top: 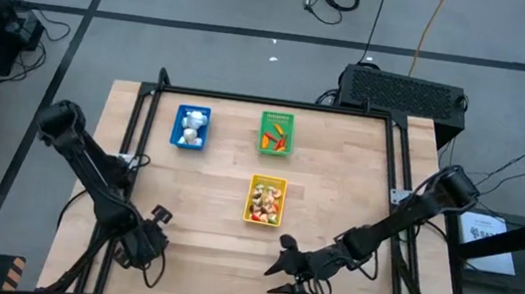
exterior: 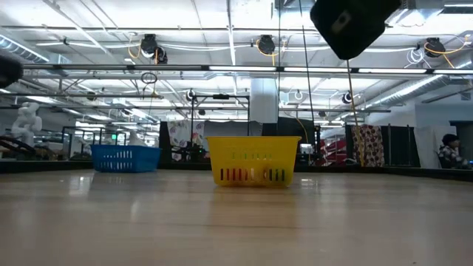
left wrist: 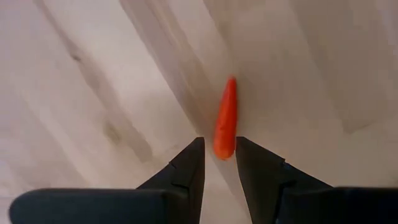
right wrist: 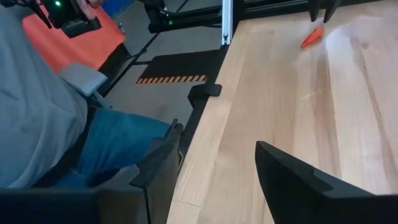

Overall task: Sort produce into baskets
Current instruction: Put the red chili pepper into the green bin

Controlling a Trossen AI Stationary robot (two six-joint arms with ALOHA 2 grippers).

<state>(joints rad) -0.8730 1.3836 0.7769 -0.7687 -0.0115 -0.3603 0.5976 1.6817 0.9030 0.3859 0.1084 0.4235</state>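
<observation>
My left tool (left wrist: 217, 163) hangs over the table's (top: 202, 230) near left corner, its fingers narrowly parted above the thick end of an orange carrot (left wrist: 225, 119) lying on the wood. My right tool (top: 289, 271) waits released by the near edge. The yellow basket (top: 265, 200) sits mid-table, the blue basket (top: 191, 126) and green basket (top: 276, 133) toward the far edge, all holding produce.

Wooden table (top: 202, 230), blue basket (top: 191, 126), green basket (top: 276, 133), yellow basket (top: 266, 200), carrot (left wrist: 225, 118)
</observation>
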